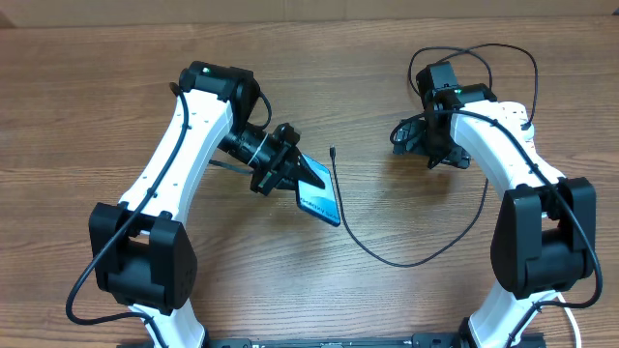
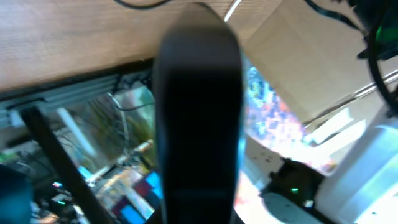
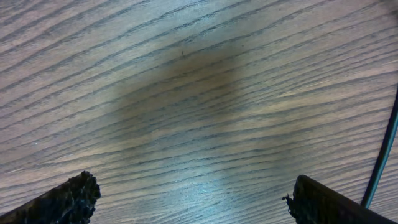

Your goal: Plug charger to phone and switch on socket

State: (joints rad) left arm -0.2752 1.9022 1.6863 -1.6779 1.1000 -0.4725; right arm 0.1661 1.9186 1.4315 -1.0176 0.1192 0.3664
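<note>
Right now the left gripper (image 1: pixel 287 172) has its jaws clamped on the phone (image 1: pixel 319 198), holding it tilted off the table (image 1: pixel 97 116) near the centre, with the lit blue screen facing up and to the right. In the left wrist view the phone is just a dark blurred slab filling the middle. It looks stiff, slim and smooth, likely slick on the glass and breakable, so a firm pinch across the dark edges seems the safe hold (not a squeeze on the screen).

The charger (image 1: pixel 387 259) is a thin black cable, light and floppy by the look of it. It lies in a loop on the wood to the right of the phone, its connector tip (image 1: pixel 332 151) just beside the phone's far end and apart from it. I judge the tip's small rigid body is the place to grip, since the cord itself would bend away.

The right gripper (image 1: pixel 411 135) hovers at the far right with jaws wide, nothing between its fingertips (image 3: pixel 68 199) but bare wood. The white socket strip shows partly under the right arm, but no container.
</note>
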